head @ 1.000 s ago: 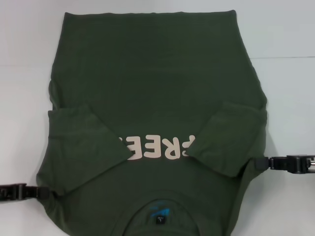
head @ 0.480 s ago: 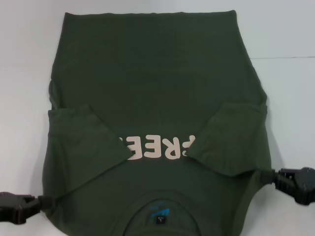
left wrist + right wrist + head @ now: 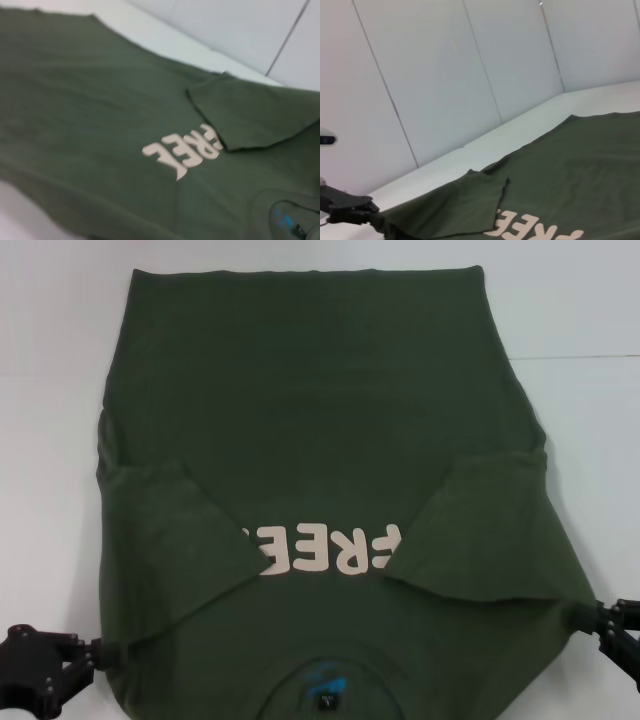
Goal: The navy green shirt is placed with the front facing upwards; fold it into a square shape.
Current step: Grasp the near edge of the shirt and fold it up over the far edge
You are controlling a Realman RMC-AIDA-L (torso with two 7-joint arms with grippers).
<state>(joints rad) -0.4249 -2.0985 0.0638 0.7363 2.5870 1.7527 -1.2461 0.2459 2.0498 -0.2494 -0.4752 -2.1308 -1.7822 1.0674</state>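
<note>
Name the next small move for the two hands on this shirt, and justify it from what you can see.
Probably pull both shoulder corners together, away from the far hem. Both sleeves are already folded in over the shirt, partly covering the lettering. The left hand and right hand each sit at a near corner beside the collar, apparently gripping cloth, so drawing the shirt nearer seems next.

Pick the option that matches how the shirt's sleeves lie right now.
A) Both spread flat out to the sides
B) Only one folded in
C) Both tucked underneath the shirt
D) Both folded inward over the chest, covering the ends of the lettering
D: on the navy green shirt, the sleeve by the left claw and the sleeve by the right claw both lie folded inward over the front, overlapping the ends of the pink lettering.
</note>
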